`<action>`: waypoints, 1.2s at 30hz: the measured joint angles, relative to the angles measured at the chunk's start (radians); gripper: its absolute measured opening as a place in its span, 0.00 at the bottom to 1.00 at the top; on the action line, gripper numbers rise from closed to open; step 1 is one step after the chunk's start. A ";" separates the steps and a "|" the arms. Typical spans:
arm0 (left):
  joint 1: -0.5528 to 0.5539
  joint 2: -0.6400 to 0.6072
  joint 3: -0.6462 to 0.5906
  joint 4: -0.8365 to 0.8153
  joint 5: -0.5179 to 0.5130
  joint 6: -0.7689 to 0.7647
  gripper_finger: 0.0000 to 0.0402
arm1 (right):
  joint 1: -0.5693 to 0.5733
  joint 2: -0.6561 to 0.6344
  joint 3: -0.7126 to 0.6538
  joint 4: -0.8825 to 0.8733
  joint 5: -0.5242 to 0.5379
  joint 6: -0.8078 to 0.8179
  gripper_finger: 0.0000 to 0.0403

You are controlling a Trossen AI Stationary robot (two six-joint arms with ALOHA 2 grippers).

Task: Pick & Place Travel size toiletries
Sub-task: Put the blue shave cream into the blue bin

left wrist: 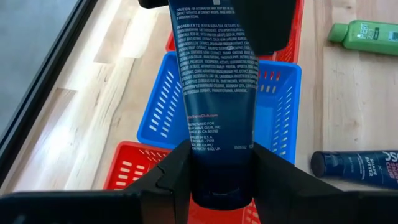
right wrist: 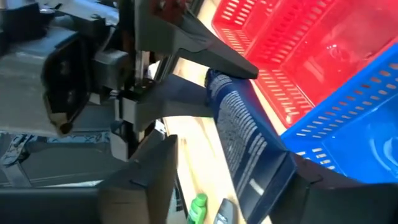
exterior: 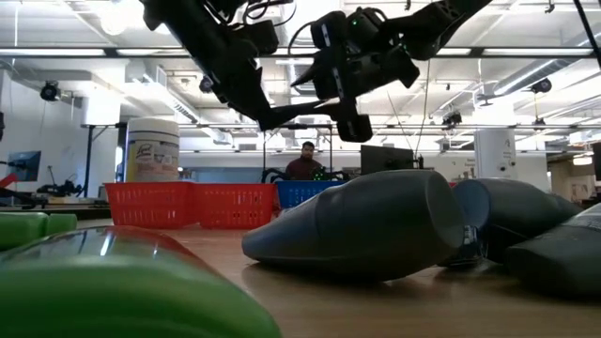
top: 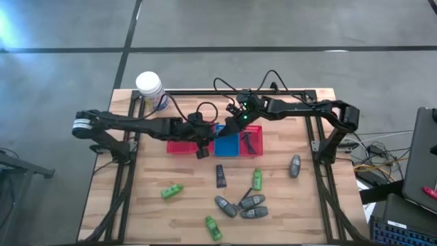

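Note:
A dark blue tube (left wrist: pixel 214 93) with white print hangs in the air over the blue basket (left wrist: pixel 155 112), and my left gripper (left wrist: pixel 221 165) is shut on it. My right gripper (right wrist: pixel 233 186) stands open around the tube's flat far end (right wrist: pixel 264 177); a gap shows beside one finger (right wrist: pixel 149 174). More toiletries lie on the table's near half: a dark tube (top: pixel 221 175), green bottles (top: pixel 171 191) (top: pixel 257 180) and grey tubes (top: pixel 252 201). My left gripper pinches the tube's rounded cap end (left wrist: pixel 221 193) between its two fingers, which slant down from the table's left. The tube sticks out ahead of the fingers, lifted clear above the baskets. My right gripper has one finger (right wrist: pixel 311 186) close against the flat end; I cannot tell whether it touches.
Red baskets (top: pixel 184 145) (top: pixel 254 137) flank the blue basket (top: pixel 229 145) at mid-table. A big white-lidded jar (top: pixel 150 89) stands at the far left corner. A grey tube (top: pixel 294 165) lies toward the right edge. A person sits in the room beyond (exterior: pixel 305 164).

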 joint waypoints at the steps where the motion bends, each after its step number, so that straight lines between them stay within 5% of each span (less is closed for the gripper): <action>1: 0.001 0.000 0.000 -0.001 0.002 -0.001 0.32 | 0.000 0.001 -0.002 0.001 0.001 -0.004 0.42; 13: 0.011 0.001 0.000 0.004 0.003 -0.010 0.33 | -0.006 0.001 -0.021 -0.004 0.004 -0.010 0.25; 22: 0.012 0.002 -0.001 -0.002 0.042 -0.024 0.46 | -0.039 -0.001 -0.021 -0.057 -0.003 -0.062 0.04; 36: -0.019 -0.013 -0.001 -0.201 0.173 -0.199 0.47 | -0.078 -0.001 0.079 -0.494 0.046 -0.314 0.04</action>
